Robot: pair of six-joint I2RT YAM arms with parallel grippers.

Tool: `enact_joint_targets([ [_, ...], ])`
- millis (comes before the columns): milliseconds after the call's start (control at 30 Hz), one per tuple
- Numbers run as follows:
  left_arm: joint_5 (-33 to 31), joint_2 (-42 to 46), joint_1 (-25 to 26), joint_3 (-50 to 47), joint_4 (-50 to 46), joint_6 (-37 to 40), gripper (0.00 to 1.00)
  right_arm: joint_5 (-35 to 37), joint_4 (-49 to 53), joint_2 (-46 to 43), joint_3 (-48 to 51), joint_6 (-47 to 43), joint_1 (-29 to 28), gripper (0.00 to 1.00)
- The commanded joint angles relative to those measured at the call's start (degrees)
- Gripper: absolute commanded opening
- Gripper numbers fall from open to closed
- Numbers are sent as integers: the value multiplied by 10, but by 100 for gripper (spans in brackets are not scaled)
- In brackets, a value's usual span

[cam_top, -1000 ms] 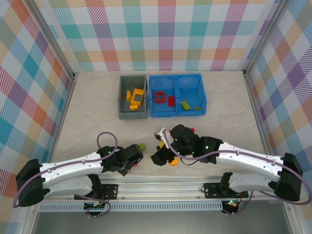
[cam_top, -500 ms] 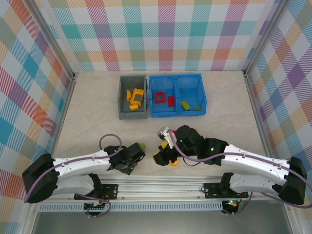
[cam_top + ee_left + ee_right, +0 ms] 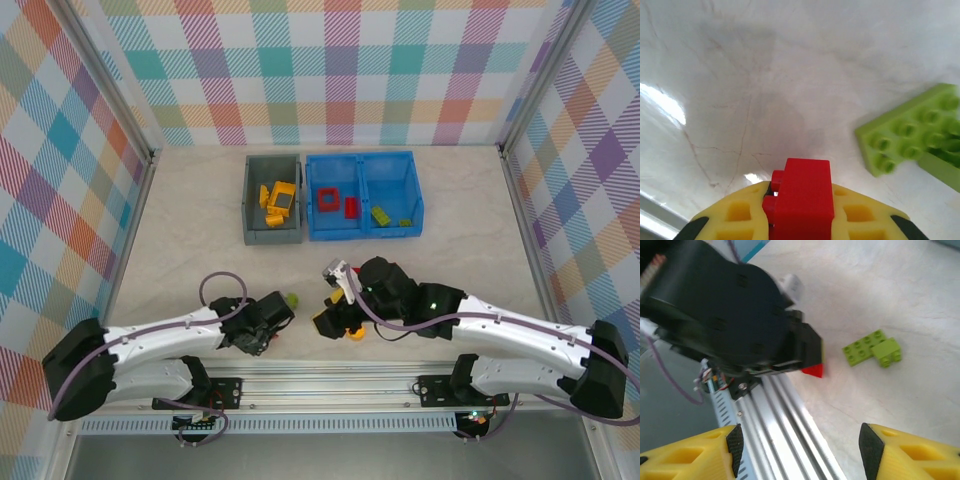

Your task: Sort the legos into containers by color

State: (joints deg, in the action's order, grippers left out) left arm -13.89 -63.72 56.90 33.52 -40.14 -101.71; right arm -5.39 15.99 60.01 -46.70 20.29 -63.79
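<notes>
Here, the left tool [image 3: 800, 212] pinches a red lego [image 3: 804, 182], well nearer than the blue bin [image 3: 312, 226].
The right tool [image 3: 800, 445] stands spread; lime green legos [image 3: 905, 135] lie on the desk [image 3: 765, 75], slightly closer to that bin.

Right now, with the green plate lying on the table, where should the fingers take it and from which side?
Probably from straight above. The green plate lies flat with its studs up, so only its thin long edges offer a hold. Pinch across those edges at the bare studded end, away from the taller green brick at the other end.
</notes>
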Motion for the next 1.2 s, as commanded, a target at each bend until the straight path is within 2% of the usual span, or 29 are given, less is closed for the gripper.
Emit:
enact_joint_targets([
  [0, -94, 48, -3, 114, -107, 115, 15, 133, 11, -51, -39, 9, 0, 64],
  [67, -79, 18, -26, 187, -103, 217, 15, 221, 9, -83, -43, 19, 4, 64],
  [133, -34, -56, -60, 281, -110, 321, 15, 260, -16, -104, -40, 22, 23, 64],
  [233, 22, -173, -103, 412, -108, 443, 15, 275, -50, -101, -45, 28, 58, 65],
  [333, 75, -288, -142, 544, -102, 529, 15, 295, -40, -75, -75, 39, 84, 65],
  [433, 75, -409, -158, 700, -138, 593, 15, 302, -34, -57, -90, 52, 106, 65],
  [533, 71, -530, -170, 840, -186, 630, 15, 293, -32, -54, -87, 67, 126, 65],
  [700, 62, -677, -192, 984, -235, 650, 15, 291, -17, -68, -74, 79, 132, 65],
  [933, 70, -744, -200, 1000, -216, 659, 18, 289, -3, -93, -45, 95, 133, 65],
  [1167, 78, -748, -200, 1004, -206, 659, 41, 275, 4, -82, -38, 102, 134, 65],
])
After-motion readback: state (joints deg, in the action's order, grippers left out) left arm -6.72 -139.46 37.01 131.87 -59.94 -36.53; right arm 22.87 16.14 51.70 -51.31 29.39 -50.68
